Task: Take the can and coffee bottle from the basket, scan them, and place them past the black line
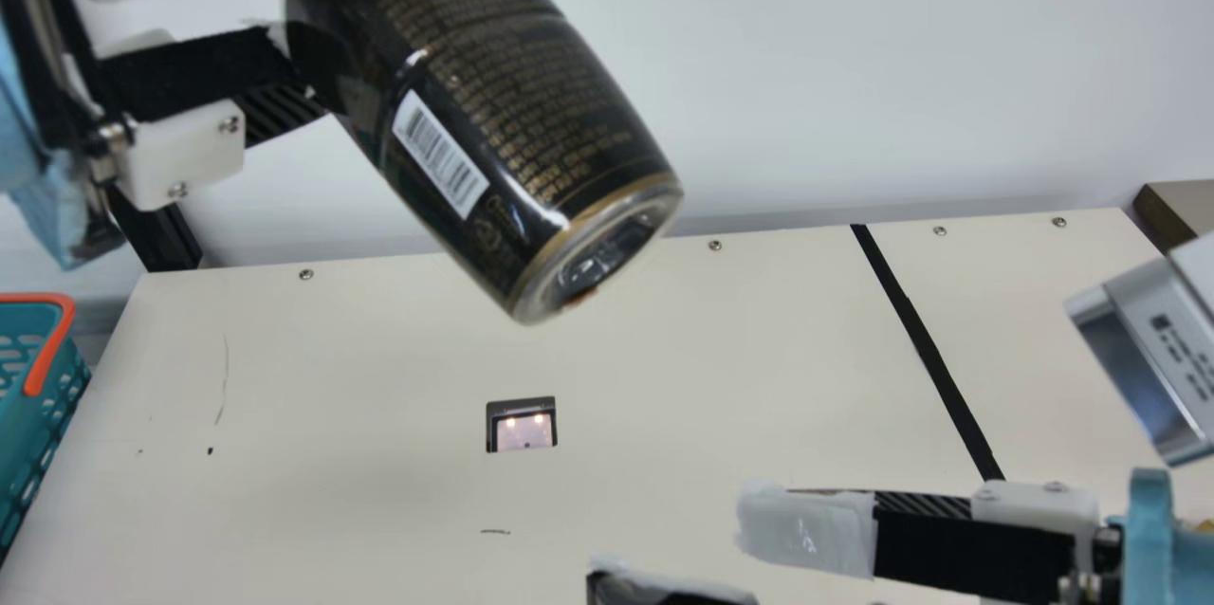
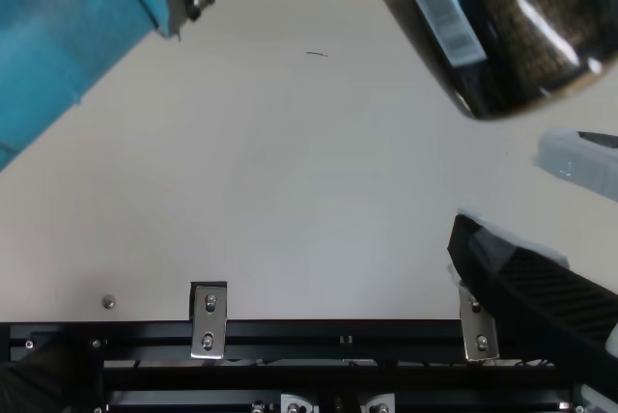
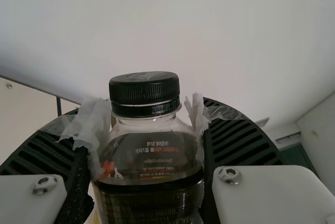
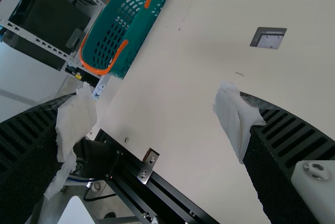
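Black coffee bottle (image 1: 474, 93) tilted above tabletop (image 1: 332, 491), clamped in left hand (image 3: 145, 119) | right hand (image 4: 154, 108) wide open, empty | best turn barcode (image 1: 440, 155) squarely toward scanner window (image 1: 524, 431), then lower gently

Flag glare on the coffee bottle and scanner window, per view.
Main view: bright highlights near the coffee bottle's base, two hot spots in the scanner window. Top view: white streak on the bottle, same hot spots. Right wrist view: window duller.
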